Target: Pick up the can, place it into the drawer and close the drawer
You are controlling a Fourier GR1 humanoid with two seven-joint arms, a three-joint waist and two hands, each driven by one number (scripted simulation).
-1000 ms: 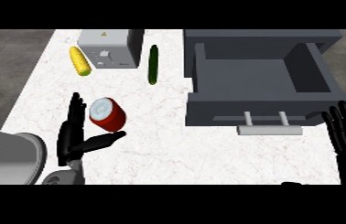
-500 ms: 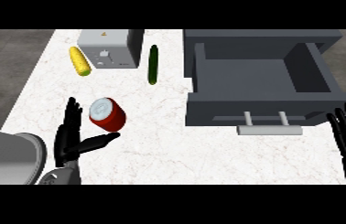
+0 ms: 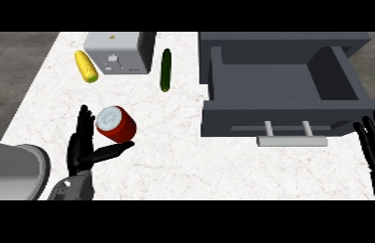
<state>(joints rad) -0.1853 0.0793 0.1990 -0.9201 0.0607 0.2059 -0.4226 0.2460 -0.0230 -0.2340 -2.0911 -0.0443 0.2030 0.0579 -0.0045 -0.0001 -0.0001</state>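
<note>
A red can (image 3: 117,125) with a silver lid lies tilted on the white counter (image 3: 183,162), left of centre. My left hand (image 3: 83,149) is right beside the can's left side, open, with its fingers straight up and its thumb stretched out under the can's lower edge. The grey drawer (image 3: 282,119) stands pulled open at the right, its inside bare, and its light handle (image 3: 291,140) faces me. My right hand (image 3: 365,138) shows only at the right edge, next to the drawer's front, fingers straight and up.
At the back left a grey toaster (image 3: 117,53) stands with a yellow corn cob (image 3: 86,66) on its left and a dark green cucumber (image 3: 166,70) on its right. A grey rounded object (image 3: 18,172) fills the lower left corner.
My left hand has slipped slightly to the right beside the can. The can and the drawer stay as they were; my right hand has moved a little to the right.
</note>
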